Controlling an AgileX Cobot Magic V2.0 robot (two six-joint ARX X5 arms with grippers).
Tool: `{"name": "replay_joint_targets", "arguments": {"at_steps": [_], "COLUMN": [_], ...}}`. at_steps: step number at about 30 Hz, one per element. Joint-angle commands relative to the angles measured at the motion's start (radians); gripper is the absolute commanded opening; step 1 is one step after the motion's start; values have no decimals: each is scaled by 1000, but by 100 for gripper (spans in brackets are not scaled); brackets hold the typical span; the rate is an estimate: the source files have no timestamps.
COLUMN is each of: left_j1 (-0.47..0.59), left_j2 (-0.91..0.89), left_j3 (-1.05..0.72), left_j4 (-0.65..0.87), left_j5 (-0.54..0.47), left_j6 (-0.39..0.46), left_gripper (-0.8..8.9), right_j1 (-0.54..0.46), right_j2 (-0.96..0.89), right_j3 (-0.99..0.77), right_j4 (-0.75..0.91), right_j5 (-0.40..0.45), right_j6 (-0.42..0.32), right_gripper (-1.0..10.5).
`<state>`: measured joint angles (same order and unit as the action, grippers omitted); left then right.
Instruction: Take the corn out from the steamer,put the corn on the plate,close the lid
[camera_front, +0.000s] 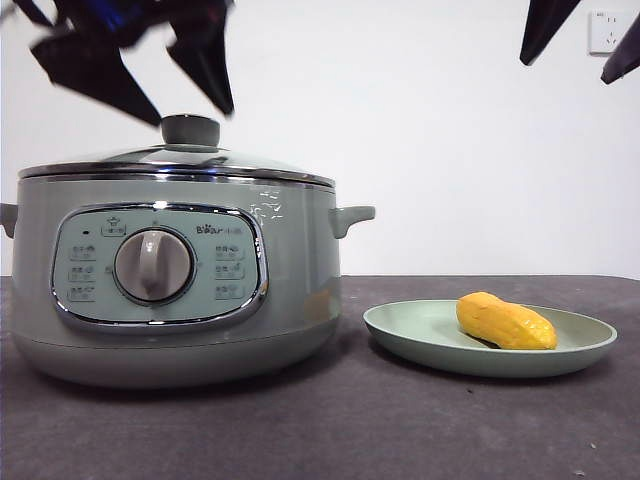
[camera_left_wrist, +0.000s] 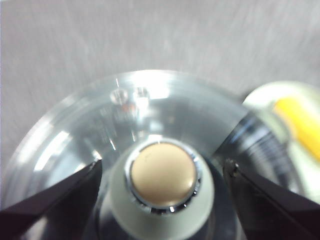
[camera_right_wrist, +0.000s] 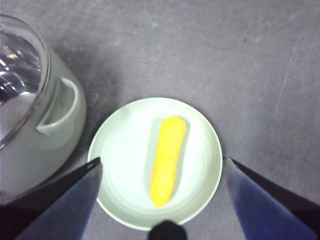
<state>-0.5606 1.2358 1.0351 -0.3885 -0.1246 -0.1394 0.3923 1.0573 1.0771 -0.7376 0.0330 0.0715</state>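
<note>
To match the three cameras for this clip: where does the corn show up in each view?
Front view: the corn lies on the plate, right of the steamer.
Left wrist view: a blurred yellow strip at the edge, beyond the lid.
Right wrist view: centred, lengthwise on the plate.
Shared landmark: the plate.

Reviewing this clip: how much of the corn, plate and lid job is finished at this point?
Nearly all of it. The corn lies on the plate, and the lid sits on the steamer. The left claw hangs open just above the lid knob, not gripping it. The right claw hangs open above the plate. Only pulling both arms away seems left.
</note>
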Motion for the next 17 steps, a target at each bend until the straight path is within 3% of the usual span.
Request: {"name": "replay_joint_targets", "arguments": {"at_steps": [1, 4, 9, 14, 17], "left_j1": [-4, -11, -29, -64, -104], "left_j2": [-72, -154, -263, -354, -449], "left_j3": [0, 0, -3, -98, -252], "left_j4": [-27, -72, -156, -116, -23], "left_j5": [1, -1, -20, -112, -139], "left_j6": [9, 9, 39, 34, 27], "left_gripper": [407, 393, -26, -8, -8], "right_j1": [0, 2, 12, 24, 24], "right_j2": [0, -11, -79, -214, -340], "right_j3": [-6, -7, -63, -214, -374], "right_j4": [-10, -26, 28, 191, 320], "right_j5": [-5, -9, -8, -5, -4], "right_j6": [5, 5, 6, 11, 42], "right_gripper": [404, 311, 15, -12, -12]}}
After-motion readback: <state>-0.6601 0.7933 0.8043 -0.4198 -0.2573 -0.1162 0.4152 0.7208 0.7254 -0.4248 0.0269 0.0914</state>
